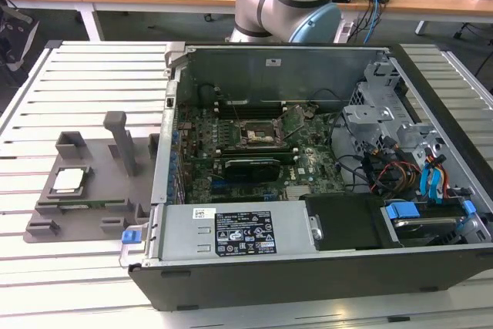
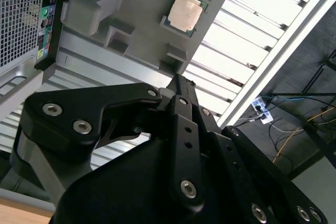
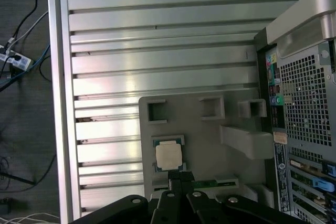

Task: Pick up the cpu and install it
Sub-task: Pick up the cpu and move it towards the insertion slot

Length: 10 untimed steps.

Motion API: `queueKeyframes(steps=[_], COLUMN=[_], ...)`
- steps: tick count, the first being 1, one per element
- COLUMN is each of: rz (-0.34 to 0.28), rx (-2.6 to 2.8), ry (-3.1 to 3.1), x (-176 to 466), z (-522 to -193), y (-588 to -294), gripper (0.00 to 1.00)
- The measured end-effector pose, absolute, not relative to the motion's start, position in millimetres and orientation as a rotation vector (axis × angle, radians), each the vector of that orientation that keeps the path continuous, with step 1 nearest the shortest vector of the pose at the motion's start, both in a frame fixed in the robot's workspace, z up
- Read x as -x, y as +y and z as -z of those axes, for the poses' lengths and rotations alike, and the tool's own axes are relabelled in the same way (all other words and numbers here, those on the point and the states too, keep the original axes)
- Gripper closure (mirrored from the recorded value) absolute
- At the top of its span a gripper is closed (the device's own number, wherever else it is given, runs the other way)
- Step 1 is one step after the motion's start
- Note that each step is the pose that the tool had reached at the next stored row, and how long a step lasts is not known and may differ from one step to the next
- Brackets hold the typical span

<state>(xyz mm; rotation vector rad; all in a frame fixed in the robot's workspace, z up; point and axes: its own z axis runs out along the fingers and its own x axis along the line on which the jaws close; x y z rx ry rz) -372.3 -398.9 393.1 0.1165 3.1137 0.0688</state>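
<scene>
pre-grasp step: gripper [image 3: 178,182] looks closed and empty, hovering well short of the cpu [image 3: 168,156], which sits untouched in its nest on the grey fixture plate [image 3: 207,148] beside the pc case [image 1: 308,287]; pickup calls for opening and centring over the chip.

The cpu [image 1: 68,179] has a pale, smooth metal top with a dull satin sheen. Its plate [image 1: 96,219] is matt grey plastic. The worktop [image 1: 85,75] is ribbed metal, bright and glossy. The gripper [image 2: 177,82] is matt black.
</scene>
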Motion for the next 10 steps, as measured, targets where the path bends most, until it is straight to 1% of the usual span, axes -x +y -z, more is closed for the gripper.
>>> queueKeyframes(steps=[3,4,5,7,8,9,10], rz=[-0.069,-0.069,-0.069,-0.069,-0.069,-0.069,-0.069], rx=[-0.117,-0.117,-0.117,-0.116,-0.117,-0.117,-0.117], ry=[3.114,3.114,3.114,3.114,3.114,3.114,3.114], x=[372.5,372.6,372.8,372.9,372.9,373.0,373.0], z=[-393.1,-393.1,-393.1,-393.1,-393.1,-393.1,-393.1], y=[-398.8,-398.9,-398.8,-398.9,-398.8,-398.8,-398.9], gripper=[0.89,0.84,0.58,0.46,0.46,0.4,0.4])
